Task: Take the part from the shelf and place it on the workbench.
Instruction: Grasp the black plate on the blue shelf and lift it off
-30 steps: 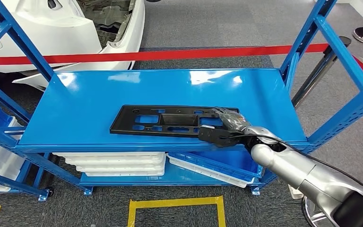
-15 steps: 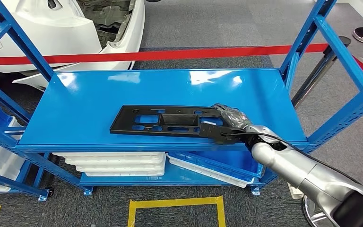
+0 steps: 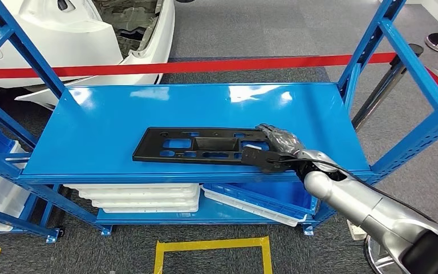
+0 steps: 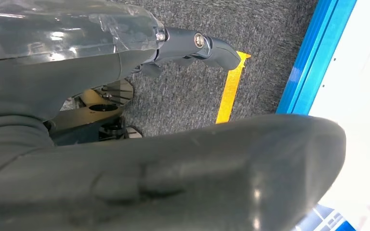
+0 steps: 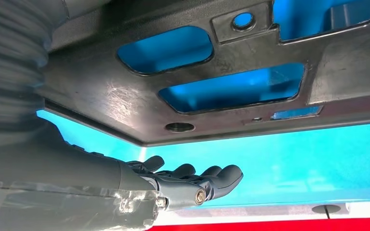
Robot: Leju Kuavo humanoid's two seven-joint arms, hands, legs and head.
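Since a second ago the right hand [image 3: 278, 149] has slid further onto the right end of the black plastic panel [image 3: 202, 146], thumb below the edge and fingers [image 5: 207, 179] stretched over the top, not grasping it. The panel lies flat on the blue shelf [image 3: 120, 114] (unmoved). The left hand [image 4: 173, 183] hangs by the floor; I cannot tell its state. Below, white trays [image 3: 140, 197] are stacked beside a blue bin [image 3: 274, 197].

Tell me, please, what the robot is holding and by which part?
The right hand is open at the right end of the black part, not holding it; it lies on the shelf.
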